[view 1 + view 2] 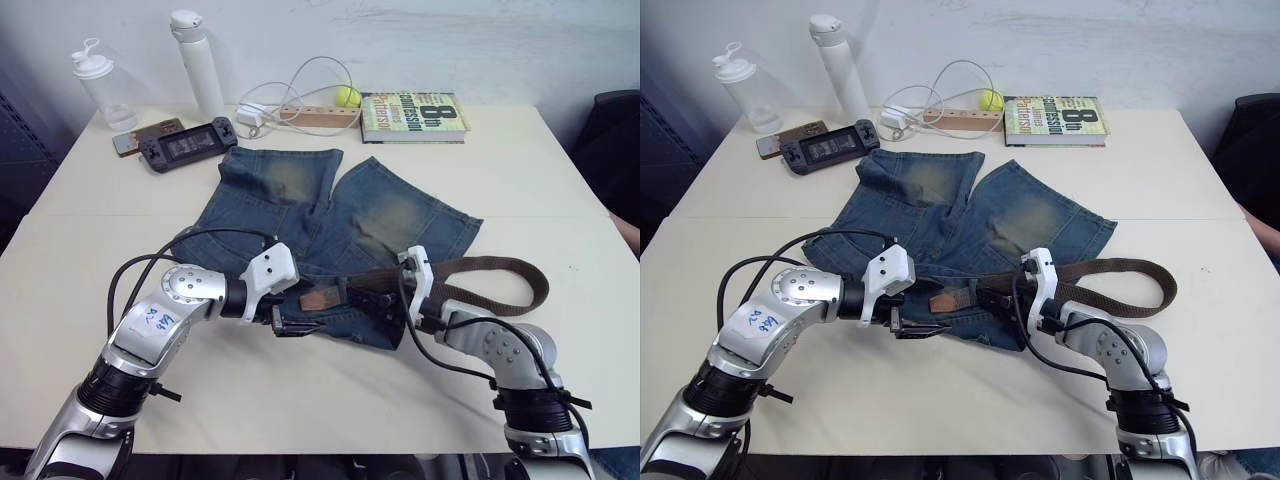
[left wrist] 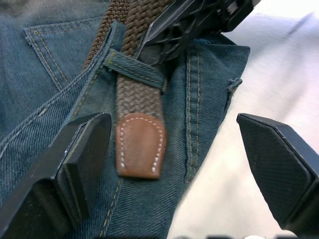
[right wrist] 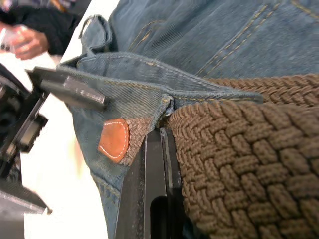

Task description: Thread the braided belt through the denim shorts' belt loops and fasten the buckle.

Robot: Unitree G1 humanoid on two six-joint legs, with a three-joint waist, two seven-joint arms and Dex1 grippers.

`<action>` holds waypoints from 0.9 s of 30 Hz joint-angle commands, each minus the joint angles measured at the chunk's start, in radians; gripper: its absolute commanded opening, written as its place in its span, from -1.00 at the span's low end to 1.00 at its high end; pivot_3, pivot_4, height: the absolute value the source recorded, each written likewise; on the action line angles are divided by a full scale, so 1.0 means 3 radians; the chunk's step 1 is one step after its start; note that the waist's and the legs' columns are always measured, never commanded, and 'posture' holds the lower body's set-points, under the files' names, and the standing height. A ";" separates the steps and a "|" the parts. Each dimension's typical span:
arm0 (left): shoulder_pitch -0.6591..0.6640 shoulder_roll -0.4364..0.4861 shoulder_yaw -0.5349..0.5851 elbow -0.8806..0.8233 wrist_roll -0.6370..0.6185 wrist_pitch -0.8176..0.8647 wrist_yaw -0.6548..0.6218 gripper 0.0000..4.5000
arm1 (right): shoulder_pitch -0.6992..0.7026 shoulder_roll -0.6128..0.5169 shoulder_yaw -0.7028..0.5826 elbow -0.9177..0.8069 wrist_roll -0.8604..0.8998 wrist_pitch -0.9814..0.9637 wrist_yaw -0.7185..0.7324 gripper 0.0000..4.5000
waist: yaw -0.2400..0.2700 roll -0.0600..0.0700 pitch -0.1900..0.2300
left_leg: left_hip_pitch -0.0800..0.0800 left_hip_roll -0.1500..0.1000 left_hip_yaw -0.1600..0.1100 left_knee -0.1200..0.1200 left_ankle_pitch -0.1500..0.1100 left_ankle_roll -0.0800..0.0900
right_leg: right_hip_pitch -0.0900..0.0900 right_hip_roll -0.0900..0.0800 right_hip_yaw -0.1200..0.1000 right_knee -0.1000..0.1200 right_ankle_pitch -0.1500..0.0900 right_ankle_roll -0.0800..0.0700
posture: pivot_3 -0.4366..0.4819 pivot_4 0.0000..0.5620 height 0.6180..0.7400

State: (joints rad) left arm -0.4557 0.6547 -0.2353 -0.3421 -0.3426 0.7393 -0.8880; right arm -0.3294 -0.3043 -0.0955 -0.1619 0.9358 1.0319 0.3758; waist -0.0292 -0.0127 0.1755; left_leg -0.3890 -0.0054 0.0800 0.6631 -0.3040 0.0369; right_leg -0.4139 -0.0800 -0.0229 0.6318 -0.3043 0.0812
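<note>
Pale desk (image 1: 300, 400): soft dark-brown braided belt (image 1: 480, 266) is fed under faded blue denim shorts' (image 1: 300, 215) loop.
Open left gripper (image 2: 172, 164) flanks the tan tip (image 2: 141, 149), best pinched there; right gripper (image 1: 375, 300) clamps the limp belt.

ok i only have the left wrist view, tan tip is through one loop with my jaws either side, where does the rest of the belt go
Observer: The belt runs off the shorts to the robot's right and curls back in a long bend on the table.
Operator: and which way do the shorts lie
Observer: Waistband nearest the robot, legs pointing away toward a book at the far edge.
</note>
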 commanded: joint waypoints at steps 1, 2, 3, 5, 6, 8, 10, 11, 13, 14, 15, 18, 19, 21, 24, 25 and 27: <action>-0.0032 0.0025 0.0033 -0.0053 0.0015 -0.0075 -0.0021 1.00 | 0.0027 -0.0102 -0.0194 -0.0227 0.0121 0.0020 0.0017 -0.29 | 0.0004 0.0000 0.0000 | 0.0000 0.0000 0.0000 0.0000 0.0000 0.0000 | 0.0000 0.0000 0.0000 0.0000 0.0000 0.0000 | -0.05 -0.47 0.48; -0.0040 0.0032 0.0038 -0.0039 0.0023 -0.0095 -0.0028 1.00 | 0.0049 -0.0196 -0.0205 -0.0334 0.0110 0.0029 0.0063 -0.03 | 0.0005 0.0001 0.0000 | -0.0001 0.0000 0.0000 0.0000 0.0000 0.0000 | 0.0000 0.0000 0.0000 -0.0001 0.0000 0.0000 | -0.05 -0.47 0.48; -0.0050 0.0038 0.0044 -0.0019 0.0029 -0.0111 -0.0035 1.00 | 0.0079 -0.0323 -0.0170 -0.0482 0.0074 0.0042 0.0125 0.14 | 0.0007 0.0002 0.0001 | -0.0001 0.0000 0.0000 0.0000 0.0000 0.0000 | 0.0000 -0.0001 0.0000 -0.0002 0.0000 0.0000 | -0.05 -0.47 0.48; -0.0085 0.0057 0.0040 0.0040 0.0058 -0.0165 -0.0061 1.00 | 0.0172 -0.0674 0.0070 -0.0929 -0.0050 0.0043 0.0345 0.56 | 0.0016 0.0006 0.0004 | -0.0004 0.0000 0.0000 0.0000 -0.0001 0.0001 | 0.0000 -0.0001 -0.0002 -0.0006 0.0000 0.0000 | -0.05 -0.47 0.48; -0.0094 0.0062 0.0040 0.0058 0.0067 -0.0182 -0.0071 1.00 | 0.0205 -0.0778 0.0151 -0.1059 -0.0083 0.0031 0.0414 0.80 | 0.0016 0.0006 0.0004 | -0.0006 0.0000 0.0000 0.0000 -0.0002 0.0002 | -0.0001 -0.0001 -0.0003 -0.0009 0.0000 0.0000 | -0.05 -0.47 0.48; -0.0184 0.0036 0.0056 0.0162 0.0082 -0.0260 -0.0092 1.00 | 0.0374 -0.1271 0.0363 -0.1486 -0.0216 -0.0020 0.0730 0.98 | 0.0017 0.0007 0.0005 | -0.0006 0.0000 -0.0001 -0.0001 -0.0004 0.0002 | 0.0000 0.0000 -0.0004 -0.0011 0.0000 0.0000 | -0.05 -0.47 0.48; -0.0235 0.0027 0.0055 0.0223 0.0096 -0.0320 -0.0116 1.00 | 0.0445 -0.1525 0.0475 -0.1638 -0.0311 -0.0110 0.0914 0.98 | 0.0020 0.0003 0.0004 | -0.0008 0.0000 -0.0002 -0.0001 -0.0005 0.0005 | -0.0001 0.0000 -0.0006 -0.0014 0.0000 0.0000 | -0.05 -0.47 0.48; -0.0266 0.0021 0.0050 0.0253 0.0103 -0.0355 -0.0131 1.00 | 0.0469 -0.1563 0.0467 -0.1654 -0.0315 -0.0161 0.0956 0.98 | 0.0018 0.0002 0.0004 | -0.0007 0.0000 -0.0003 -0.0001 -0.0007 0.0008 | 0.0001 0.0000 -0.0007 -0.0015 0.0000 0.0000 | -0.05 -0.47 0.48; -0.0320 0.0014 0.0037 0.0306 0.0124 -0.0415 -0.0161 1.00 | 0.0514 -0.1597 0.0435 -0.1690 -0.0288 -0.0222 0.1036 0.98 | 0.0008 0.0000 0.0006 | -0.0007 0.0000 -0.0003 0.0002 -0.0007 0.0009 | 0.0001 -0.0001 -0.0005 -0.0015 0.0001 0.0002 | -0.05 -0.47 0.48; -0.0340 0.0014 0.0030 0.0326 0.0135 -0.0437 -0.0173 1.00 | 0.0531 -0.1599 0.0419 -0.1705 -0.0266 -0.0236 0.1068 0.98 | 0.0009 0.0000 0.0006 | -0.0006 0.0000 -0.0003 0.0003 -0.0006 0.0009 | 0.0003 -0.0001 -0.0005 -0.0013 0.0001 0.0003 | -0.05 -0.47 0.48; -0.0358 0.0012 0.0034 0.0336 0.0129 -0.0439 -0.0184 1.00 | 0.0532 -0.1615 0.0438 -0.1732 -0.0286 -0.0280 0.1125 0.98 | 0.0011 0.0000 0.0006 | -0.0006 0.0000 -0.0003 0.0003 -0.0006 0.0009 | 0.0003 -0.0001 -0.0005 -0.0013 0.0001 0.0003 | -0.05 -0.47 0.48; -0.0371 0.0034 0.0041 0.0334 0.0115 -0.0463 -0.0240 1.00 | 0.0538 -0.1642 0.0505 -0.1827 -0.0403 -0.0443 0.1232 0.98 | 0.0014 0.0000 0.0006 | -0.0005 0.0000 -0.0003 0.0003 -0.0006 0.0009 | 0.0002 -0.0001 -0.0005 -0.0010 0.0001 0.0002 | -0.05 -0.47 0.48; -0.0361 0.0064 0.0033 0.0328 0.0130 -0.0487 -0.0273 1.00 | 0.0531 -0.1651 0.0556 -0.1858 -0.0496 -0.0544 0.1275 0.98 | 0.0015 0.0000 0.0006 | -0.0005 0.0000 -0.0004 0.0003 -0.0004 0.0006 | 0.0002 -0.0001 -0.0005 -0.0010 0.0001 0.0002 | -0.05 -0.47 0.48; -0.0342 0.0118 0.0009 0.0330 0.0178 -0.0552 -0.0334 1.00 | 0.0505 -0.1733 0.0758 -0.1889 -0.0923 -0.0872 0.1335 0.98 | 0.0013 0.0000 0.0006 | -0.0005 0.0000 -0.0003 0.0003 -0.0003 0.0004 | 0.0002 -0.0001 -0.0005 -0.0012 0.0001 0.0002 | -0.05 -0.47 0.48; -0.0350 0.0160 -0.0043 0.0344 0.0259 -0.0657 -0.0403 1.00 | 0.0486 -0.1836 0.1104 -0.1791 -0.1566 -0.1468 0.1489 0.98 | 0.0017 0.0000 0.0006 | -0.0006 0.0000 -0.0003 0.0003 -0.0003 0.0004 | 0.0002 -0.0001 -0.0005 -0.0013 0.0001 0.0002 | -0.05 -0.47 0.48; -0.0349 0.0168 -0.0067 0.0325 0.0275 -0.0678 -0.0435 1.00 | 0.0483 -0.1837 0.1201 -0.1745 -0.1721 -0.1627 0.1527 0.98 | 0.0018 0.0000 0.0006 | -0.0006 0.0000 -0.0003 0.0003 -0.0003 0.0003 | 0.0002 -0.0001 -0.0005 -0.0014 0.0001 0.0002 | -0.05 -0.47 0.48; -0.0344 0.0137 -0.0091 0.0272 0.0273 -0.0706 -0.0466 1.00 | 0.0459 -0.1841 0.1413 -0.1568 -0.2051 -0.1829 0.1526 0.98 | 0.0018 0.0000 0.0006 | -0.0005 0.0000 -0.0003 0.0003 -0.0003 0.0003 | 0.0002 -0.0001 -0.0006 -0.0015 0.0001 0.0002 | -0.05 -0.47 0.48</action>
State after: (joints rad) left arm -0.5493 0.6934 -0.2542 -0.2207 -0.2656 0.5541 -1.0085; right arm -0.1839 -0.8522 0.2640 -0.6696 0.4408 0.5840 0.8192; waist -0.0237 -0.0127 0.1773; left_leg -0.3907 -0.0055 0.0790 0.6642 -0.3050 0.0378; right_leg -0.4133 -0.0802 -0.0247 0.6276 -0.3039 0.0819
